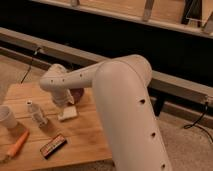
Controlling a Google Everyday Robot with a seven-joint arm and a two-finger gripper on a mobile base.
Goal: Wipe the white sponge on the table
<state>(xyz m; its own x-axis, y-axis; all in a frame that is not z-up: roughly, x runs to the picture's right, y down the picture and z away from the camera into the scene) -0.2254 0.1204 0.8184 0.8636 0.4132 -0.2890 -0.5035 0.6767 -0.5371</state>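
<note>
Pincer is low over the desk, under the wrist, above the white sponge. The wrist hides it, so I can't tell whether it's open or shut, or whether it has the sponge. Nor can I tell whether they're touching.

Step in hand, my read: get contact on the sponge, then stroke.
- Press flat from above. An edge push will likely tip or skid a soft block.
- Keep the load light and even, and let the sponge drag rather than fold.
- Stroke toward the bare planks camera-side and right of the pincer as seen. That's the clearest run.

Around it, nearest first:
- Dark reddish round thing just behind the pincer, part hidden. It blocks a stroke away from the camera.
- Small clear bottle near on the left, upright and easy to knock. Don't sweep left.
- Dark bar with orange edge camera-side left, apart from the sponge.
- Orange stick-like item and whitish cup further left, near the desk edge.
- Grey ledge with a cable well beyond; no concern.
</note>
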